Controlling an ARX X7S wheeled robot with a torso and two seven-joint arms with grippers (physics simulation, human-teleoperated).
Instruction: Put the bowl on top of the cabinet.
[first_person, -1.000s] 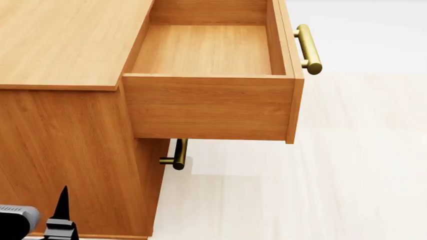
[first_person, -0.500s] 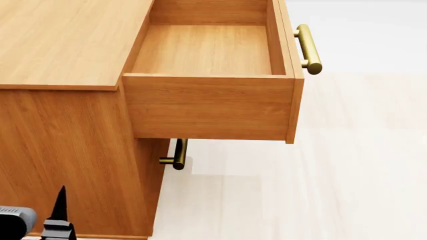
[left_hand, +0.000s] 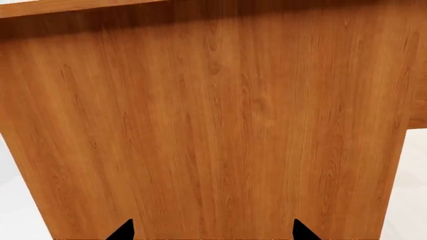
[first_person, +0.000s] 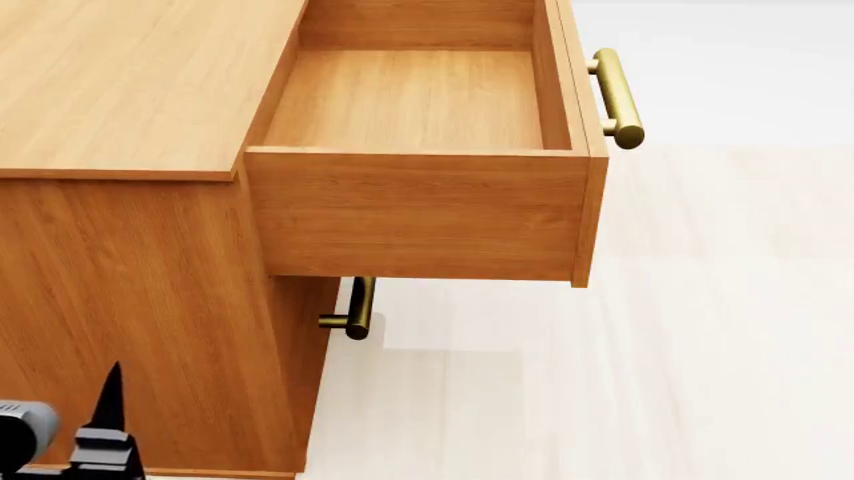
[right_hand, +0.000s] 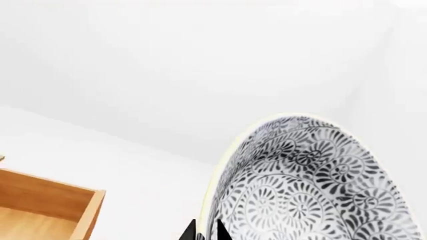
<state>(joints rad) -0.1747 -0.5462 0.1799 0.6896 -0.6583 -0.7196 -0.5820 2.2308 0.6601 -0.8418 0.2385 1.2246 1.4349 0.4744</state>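
Note:
The bowl (right_hand: 313, 185), white with a dark floral pattern, takes up the lower right of the right wrist view, tipped on edge. My right gripper (right_hand: 206, 231) is shut on its rim, one black fingertip on each side of the wall. Neither the bowl nor the right gripper appears in the head view. The orange-brown cabinet (first_person: 120, 80) shows its flat top at the head view's upper left. My left gripper (left_hand: 213, 231) is open and empty, facing the cabinet's side panel (left_hand: 213, 125). In the head view that left gripper (first_person: 104, 430) sits low at the bottom left corner.
The top drawer (first_person: 414, 100) is pulled out and holds nothing, with a brass bar handle (first_person: 617, 95) on its front. A second handle (first_person: 354, 310) shows below it. Pale floor (first_person: 641, 350) lies to the right. A drawer corner (right_hand: 50, 205) shows in the right wrist view.
In the head view my left gripper has risen a little and drifted slightly left along the cabinet's side. The cabinet and drawer have not moved.

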